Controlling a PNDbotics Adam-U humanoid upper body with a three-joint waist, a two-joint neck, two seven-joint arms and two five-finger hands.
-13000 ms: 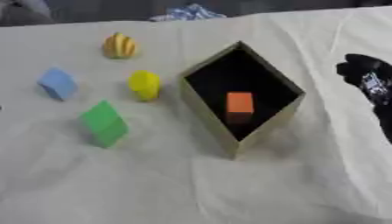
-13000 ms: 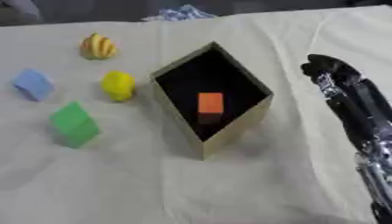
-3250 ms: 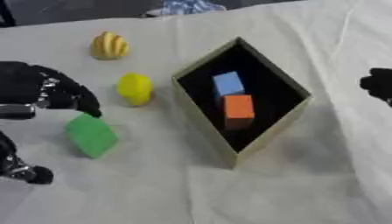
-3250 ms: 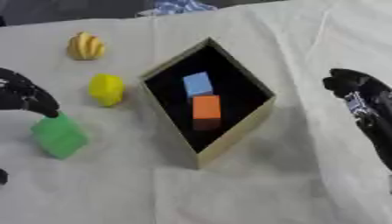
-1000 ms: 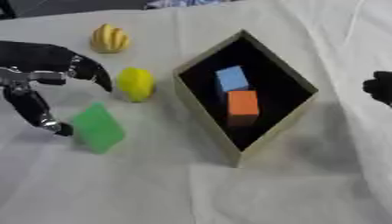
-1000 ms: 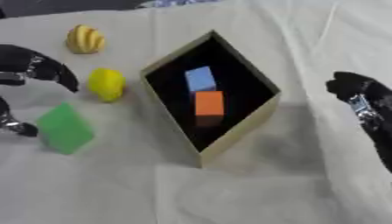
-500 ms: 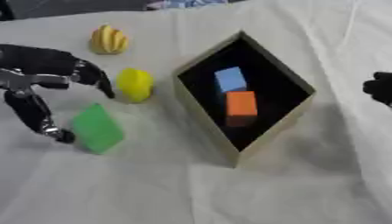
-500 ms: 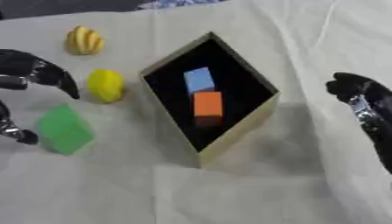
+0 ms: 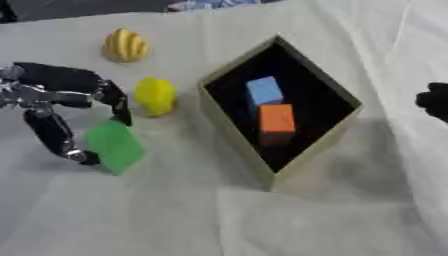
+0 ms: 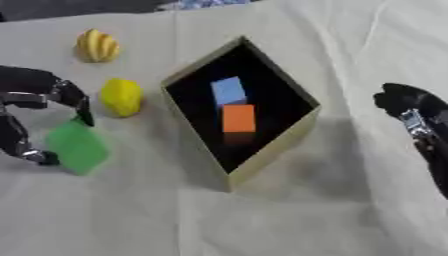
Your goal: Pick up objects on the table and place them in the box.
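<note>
Left hand (image 9: 52,100): at the left of the table, fingers arched over the green block (image 9: 114,146); thumb tip low at the block's left edge, a fingertip at its upper edge; closing round the block, full contact not confirmable; block tilted, apparently resting on the cloth.
Right hand (image 10: 420,130): idle at the right edge, well apart from the box; fingers relaxed, holding nothing.
Box (image 9: 229,127): open, set cornerwise at centre; blue block (image 9: 263,91) and orange block (image 9: 276,118) already inside, touching each other.
Remaining objects: green block under the left hand; yellow rounded object (image 9: 155,95) just beside the box's left wall and near the left fingers; yellow striped object (image 9: 126,45) further back, apart from the rest.
Step in hand, judged: grasping the green block for transfer to the box.
Risk, slip: pinch on edges of a tilted block; likely to rotate out of the fingers on lifting.
Risk, collision: fingers close to the yellow rounded object; possible nudge sending it rolling.
Risk, box wall: low carry liable to catch the near rim and shift the box.
Risk, cloth: wrinkled table cover (image 9: 219,220) liable to drag with the thumb.
</note>
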